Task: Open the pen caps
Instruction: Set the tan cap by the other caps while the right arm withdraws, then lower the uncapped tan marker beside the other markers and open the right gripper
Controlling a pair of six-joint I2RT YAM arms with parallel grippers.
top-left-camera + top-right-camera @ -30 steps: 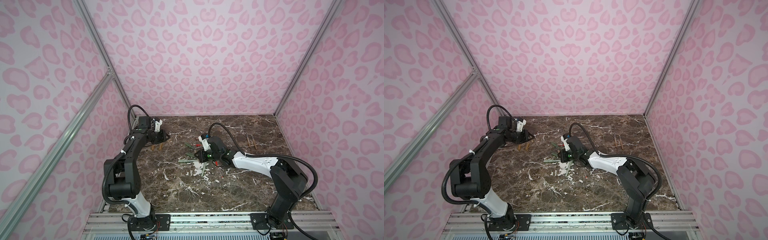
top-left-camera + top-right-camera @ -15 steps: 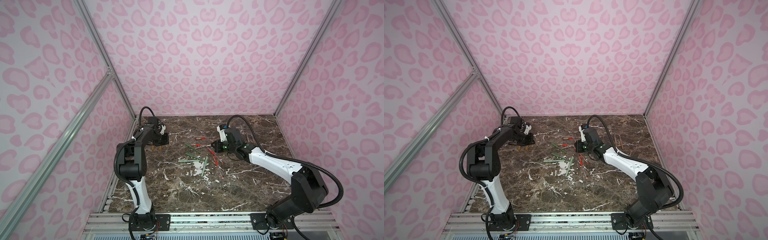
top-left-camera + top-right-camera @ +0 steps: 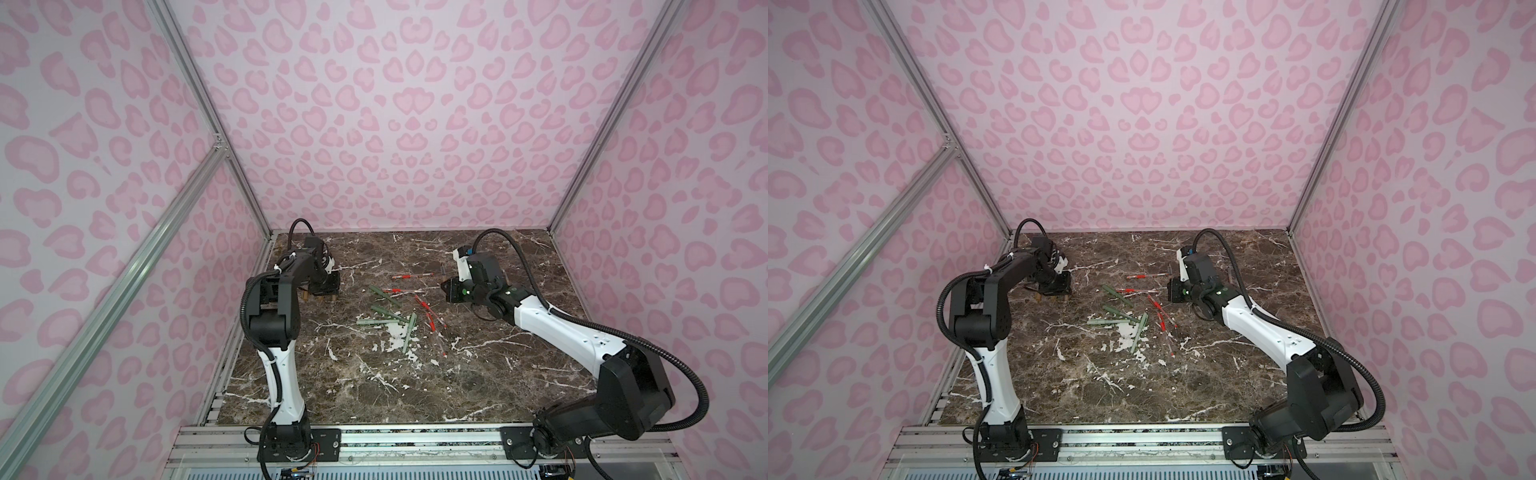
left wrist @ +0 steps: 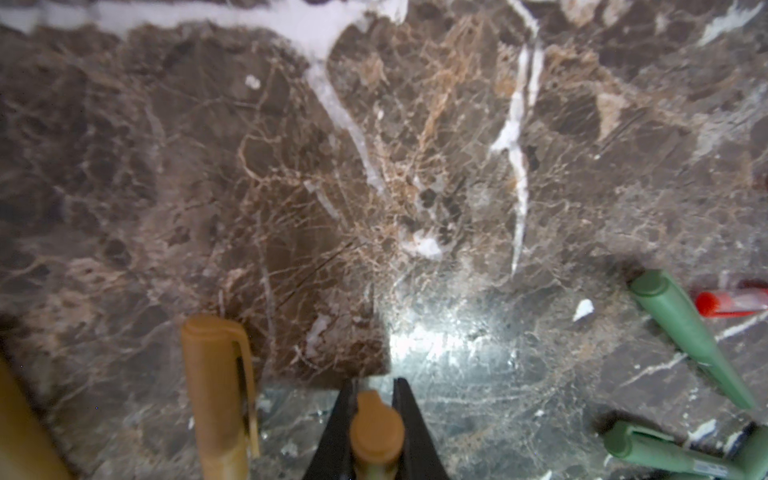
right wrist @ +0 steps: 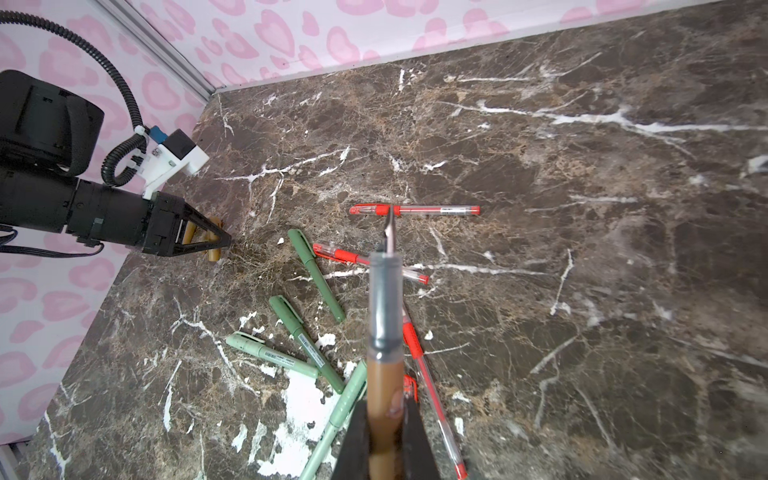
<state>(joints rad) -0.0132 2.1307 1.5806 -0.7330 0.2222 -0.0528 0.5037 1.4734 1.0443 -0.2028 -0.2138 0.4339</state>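
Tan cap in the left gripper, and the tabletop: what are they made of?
Tan cap: probably moulded plastic, opaque, matte to satin. It has uniform colour, rounded moulded edges and only soft highlights.
Tabletop: looks like brown marble with white veins. It is glossy, judging by the bright glare patch it throws back. Real stone or printed laminate, cannot tell.

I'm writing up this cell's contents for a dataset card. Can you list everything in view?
green pens: four, two dark and two pale, capped, centre.
red pens: at least three, clear barrels, beside the green ones.
tan cap: one, in the left hand.
loose tan pieces: two, lying by that hand.
tan pen: one, uncapped, in the right hand.
table: one, brown marble.
walls: pink patterned, around the table.
left hand: black, shut on the tan cap.
right hand: black, shut on the tan pen.
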